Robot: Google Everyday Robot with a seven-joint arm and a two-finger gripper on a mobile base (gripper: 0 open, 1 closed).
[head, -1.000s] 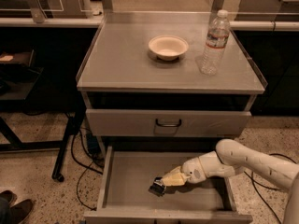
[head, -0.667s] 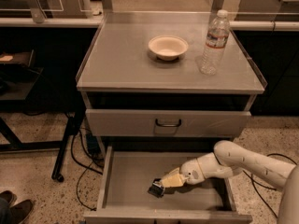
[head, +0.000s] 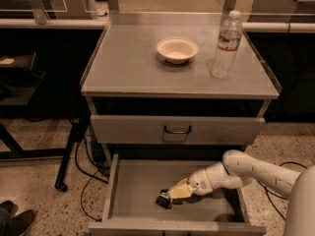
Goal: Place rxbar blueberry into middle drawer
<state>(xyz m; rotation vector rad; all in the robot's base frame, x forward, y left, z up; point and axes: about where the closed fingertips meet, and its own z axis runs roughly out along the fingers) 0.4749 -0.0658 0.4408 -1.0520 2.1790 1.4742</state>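
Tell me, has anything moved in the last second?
The tool, still holding the rxbar blueberry, eased slightly lower and leftward in the view inside the middle drawer. Nothing was let go. The bowl and water bottle stayed put.

Drawer (head: 135, 191): matt grey metal, smooth floor. Gripper (head: 169, 196) low inside it, glossy white plastic shell, tan-tipped, pinching snack bar (head: 163, 200); dark wrapper, probably glossy film. Bottle (head: 224, 45): clear plastic.
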